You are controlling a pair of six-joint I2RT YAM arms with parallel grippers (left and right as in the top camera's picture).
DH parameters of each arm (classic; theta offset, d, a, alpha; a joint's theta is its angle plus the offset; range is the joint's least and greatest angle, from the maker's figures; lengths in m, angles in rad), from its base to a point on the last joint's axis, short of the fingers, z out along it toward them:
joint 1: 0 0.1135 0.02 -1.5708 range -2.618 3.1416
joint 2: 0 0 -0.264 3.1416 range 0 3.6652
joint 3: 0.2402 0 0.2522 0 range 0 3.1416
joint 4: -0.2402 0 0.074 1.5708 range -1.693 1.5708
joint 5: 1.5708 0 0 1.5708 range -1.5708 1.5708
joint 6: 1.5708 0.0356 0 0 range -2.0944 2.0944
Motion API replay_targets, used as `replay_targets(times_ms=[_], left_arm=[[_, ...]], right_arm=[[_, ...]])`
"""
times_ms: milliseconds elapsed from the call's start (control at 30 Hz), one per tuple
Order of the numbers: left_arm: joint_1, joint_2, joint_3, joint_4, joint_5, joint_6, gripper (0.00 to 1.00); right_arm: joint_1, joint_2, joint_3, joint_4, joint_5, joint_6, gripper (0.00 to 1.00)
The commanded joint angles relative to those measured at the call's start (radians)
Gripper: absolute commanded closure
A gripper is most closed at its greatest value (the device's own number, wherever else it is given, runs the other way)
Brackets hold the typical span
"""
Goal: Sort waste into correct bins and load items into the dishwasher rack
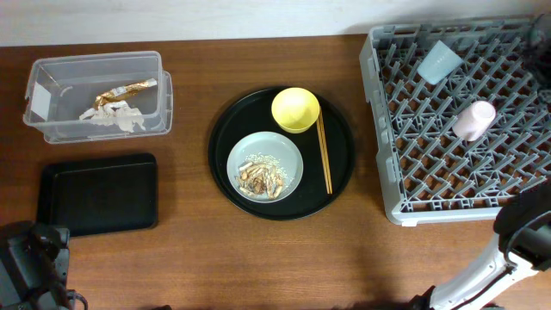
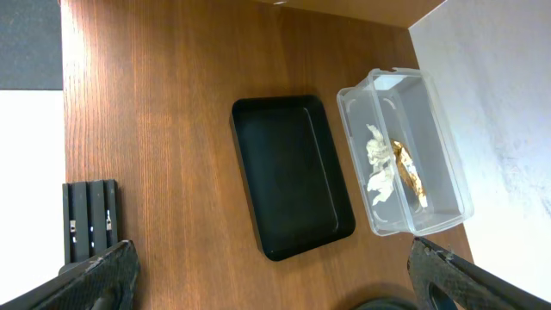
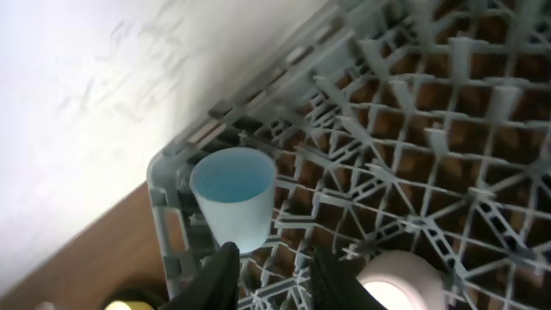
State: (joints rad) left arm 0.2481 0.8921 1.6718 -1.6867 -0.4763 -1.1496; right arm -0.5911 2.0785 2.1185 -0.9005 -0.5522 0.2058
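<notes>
At the near left of the wooden table (image 1: 189, 258), the left wrist and overhead views show the left end effector (image 2: 271, 258): its fingers are spread wide and hold nothing. The shallow black rectangular tray (image 1: 96, 194) lies beyond it.

The right wrist and overhead views show the right end effector (image 3: 275, 256). Its fingers are narrowly parted with nothing between them, above the large grey lattice dishwasher rack (image 1: 430, 189).

Only the overhead view shows the whole round black tray (image 1: 343, 146) at centre. It carries:
- a pale grey plate (image 1: 291, 159) of beige-brown food scraps (image 1: 263, 178)
- wooden chopsticks (image 1: 324, 155)
- farther back, a yellow bowl (image 1: 296, 109)

At the far left, the clear plastic tub (image 1: 52, 86) holds crumpled white paper (image 1: 116, 116) and a gold-brown wrapper (image 1: 127, 89). In the rack, the small pink cup (image 1: 474, 120) lies mid-right. The small light-blue cup (image 1: 439, 61) is tilted in the far-left corner.
</notes>
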Motion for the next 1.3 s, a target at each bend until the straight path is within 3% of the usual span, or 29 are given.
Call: replay_targets(times_ms=[0,67,200,300,400,800,1267], left_arm=[[0.003,0.0,0.0,-0.001,-0.014,-0.012,0.01],[0.003,0.0,0.0,-0.001,-0.014,-0.012,0.01],[0.003,0.0,0.0,-0.001,-0.014,-0.012,0.01],[0.003,0.0,0.0,-0.001,-0.014,-0.012,0.01],[0.003,0.0,0.0,-0.001,-0.014,-0.012,0.01],[0.003,0.0,0.0,-0.001,-0.014,-0.012,0.01],[0.003,0.0,0.0,-0.001,-0.014,-0.012,0.01]], right_arm=[[0.088,-0.014,-0.003,0.007,0.023,-0.153,0.66],[0.139,-0.01,-0.003,0.011,0.062,-0.177,0.67],[0.256,0.006,-0.003,0.051,0.198,-0.175,0.89],[0.328,0.019,-0.004,0.128,0.443,-0.146,0.94],[0.373,0.04,-0.004,0.209,0.6,-0.139,0.86],[0.381,0.163,-0.004,0.19,0.412,-0.138,0.89],[0.297,0.174,-0.004,0.159,0.546,-0.139,0.88]])
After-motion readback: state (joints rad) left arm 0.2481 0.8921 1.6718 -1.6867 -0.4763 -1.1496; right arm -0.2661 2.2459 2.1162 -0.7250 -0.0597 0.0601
